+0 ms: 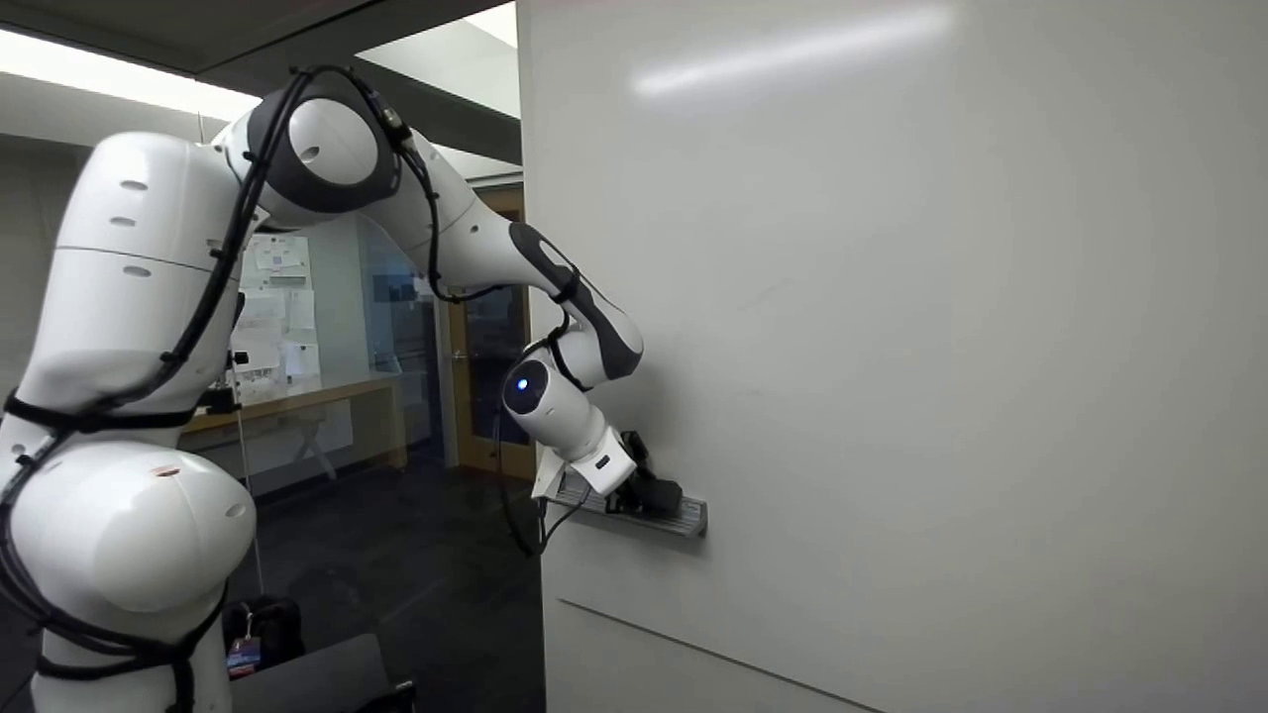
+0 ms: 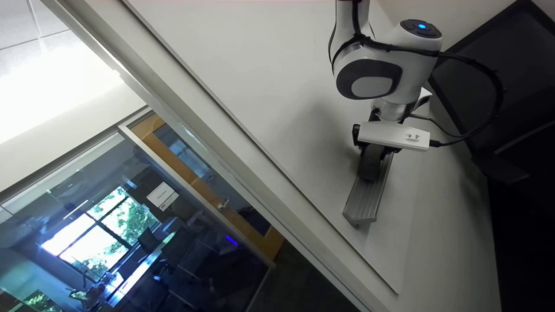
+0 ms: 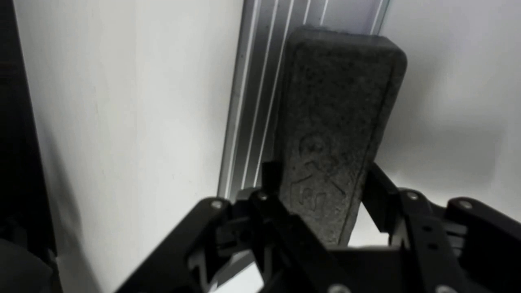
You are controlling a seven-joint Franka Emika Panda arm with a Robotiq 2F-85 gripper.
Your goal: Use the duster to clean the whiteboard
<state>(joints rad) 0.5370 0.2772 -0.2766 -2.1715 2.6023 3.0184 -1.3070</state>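
Note:
The duster is a dark grey felt block; it shows in the wrist view (image 3: 336, 101) and in both exterior views (image 1: 659, 495) (image 2: 370, 164). It lies along the grey ledge (image 3: 252, 122) at the whiteboard (image 1: 892, 347), resting on it or just above; I cannot tell which. My gripper (image 3: 321, 177) has one finger against each long side of the duster and is shut on it. The gripper also shows in the exterior views (image 1: 634, 483) (image 2: 375, 149), pointing down at the ledge. The duster's near end is hidden by the gripper. Faint smudges show on the whiteboard.
The ledge juts out from the whiteboard, its end bare in an exterior view (image 2: 364, 206). The board's side edge stands near a glass wall and a wooden door (image 1: 485, 396). A dark screen (image 2: 498, 78) is near the arm. Black cables hang along the arm.

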